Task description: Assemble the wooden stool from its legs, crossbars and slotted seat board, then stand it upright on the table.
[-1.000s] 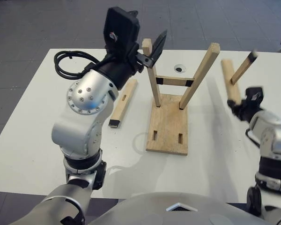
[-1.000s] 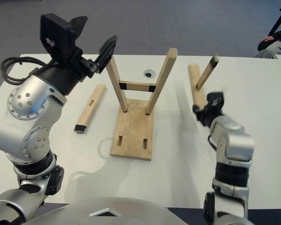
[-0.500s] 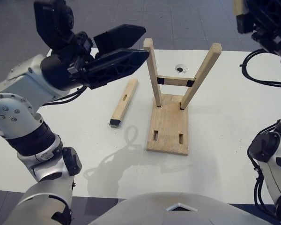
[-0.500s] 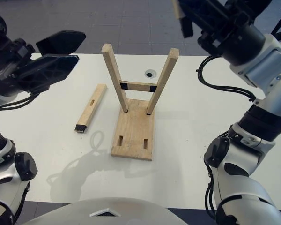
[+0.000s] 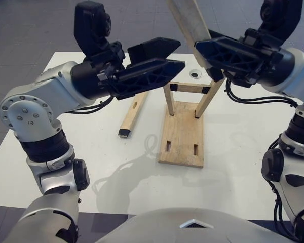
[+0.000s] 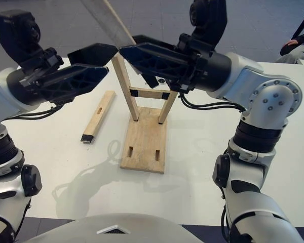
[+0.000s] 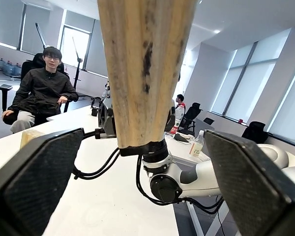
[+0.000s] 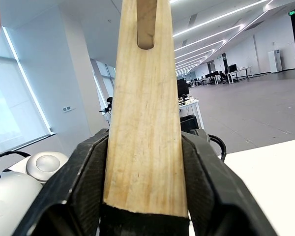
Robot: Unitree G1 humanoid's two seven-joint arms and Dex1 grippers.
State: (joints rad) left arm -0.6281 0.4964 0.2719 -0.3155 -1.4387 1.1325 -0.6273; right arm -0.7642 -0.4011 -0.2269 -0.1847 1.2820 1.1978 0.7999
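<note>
The right gripper (image 5: 209,50) squeezes a wooden leg (image 5: 188,20) up high. The left gripper (image 5: 180,53) is wide open beside it. The seat board (image 5: 181,139) lies on the table (image 5: 91,147).

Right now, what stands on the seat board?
Two legs joined by a crossbar stand at the far end of the seat board; its near slots are empty. The left tool and the right tool, gripping a third leg, cover the leg tops.

A wooden leg (image 7: 142,73) stands between the left end effector's (image 7: 143,135) spread fingers (image 7: 34,182).
</note>
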